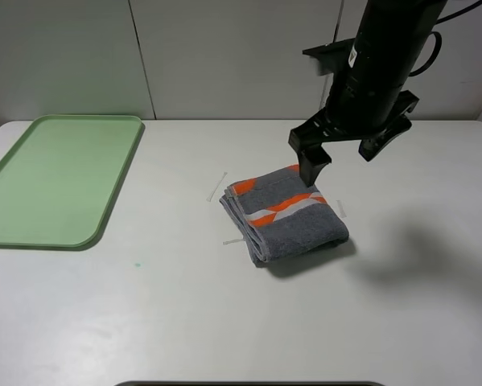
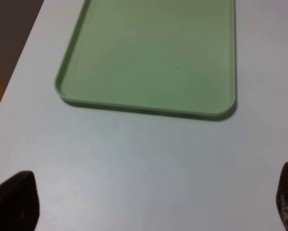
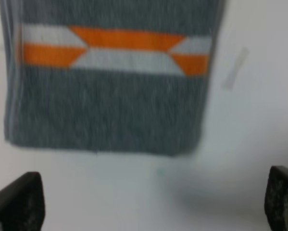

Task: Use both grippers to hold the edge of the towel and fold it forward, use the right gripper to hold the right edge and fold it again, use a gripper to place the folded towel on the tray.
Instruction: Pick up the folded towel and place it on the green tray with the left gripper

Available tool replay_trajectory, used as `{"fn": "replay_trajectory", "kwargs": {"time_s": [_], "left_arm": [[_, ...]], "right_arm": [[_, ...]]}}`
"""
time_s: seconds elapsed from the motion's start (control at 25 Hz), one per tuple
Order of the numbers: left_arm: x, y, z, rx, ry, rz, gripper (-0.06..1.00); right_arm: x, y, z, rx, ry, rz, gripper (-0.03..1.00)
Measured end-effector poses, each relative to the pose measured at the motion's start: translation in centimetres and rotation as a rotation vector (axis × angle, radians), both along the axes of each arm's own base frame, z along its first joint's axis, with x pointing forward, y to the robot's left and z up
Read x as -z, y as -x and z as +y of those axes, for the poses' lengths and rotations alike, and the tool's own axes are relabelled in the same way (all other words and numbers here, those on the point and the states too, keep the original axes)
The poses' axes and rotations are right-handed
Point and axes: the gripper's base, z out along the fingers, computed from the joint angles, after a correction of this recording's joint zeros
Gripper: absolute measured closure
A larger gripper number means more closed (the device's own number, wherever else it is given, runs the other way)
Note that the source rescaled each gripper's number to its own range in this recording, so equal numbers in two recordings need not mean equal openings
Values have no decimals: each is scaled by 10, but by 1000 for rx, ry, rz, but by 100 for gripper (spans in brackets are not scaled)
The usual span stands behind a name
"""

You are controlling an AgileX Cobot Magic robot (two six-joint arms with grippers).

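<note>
Tray (image 1: 63, 177) sits at the table's (image 1: 184, 305) far-left corner, with the left pincer (image 2: 151, 202) released near it. Folded towel (image 1: 285, 213) lies mid-table. Right pincer (image 1: 339, 167), spread wide just above, should drop and pinch every layer before carrying.

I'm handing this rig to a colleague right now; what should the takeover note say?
The left tool is open and empty, over the bare table near the tray.
The right tool is open and empty, raised by the towel.
The towel lies folded on the table right of centre, orange-and-white stripes up.
The tray sits far left with nothing on it.
Done: both folds, apparently.
To do: grip the towel and place it on the tray.
</note>
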Motion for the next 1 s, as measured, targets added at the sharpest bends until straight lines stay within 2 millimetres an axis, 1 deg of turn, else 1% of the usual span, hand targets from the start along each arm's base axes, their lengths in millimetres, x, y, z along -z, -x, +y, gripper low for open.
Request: {"fn": "replay_trajectory", "kwargs": {"time_s": [0.16,0.28,0.44,0.68,1.0], "left_arm": [[0,0,0,0,0,0,-6],[0,0,0,0,0,0,-6],[0,0,0,0,0,0,-6],[0,0,0,0,0,0,-6],[0,0,0,0,0,0,-6]], "right_arm": [[-13,11,-7,-33,33,32,-3],[-29,19,-12,-49,14,-8,-3],[-47,38,-23,-52,-12,-54,-3],[-58,71,-41,-51,-35,-81,-3],[-74,115,-66,-51,-79,-162,-3]]}}
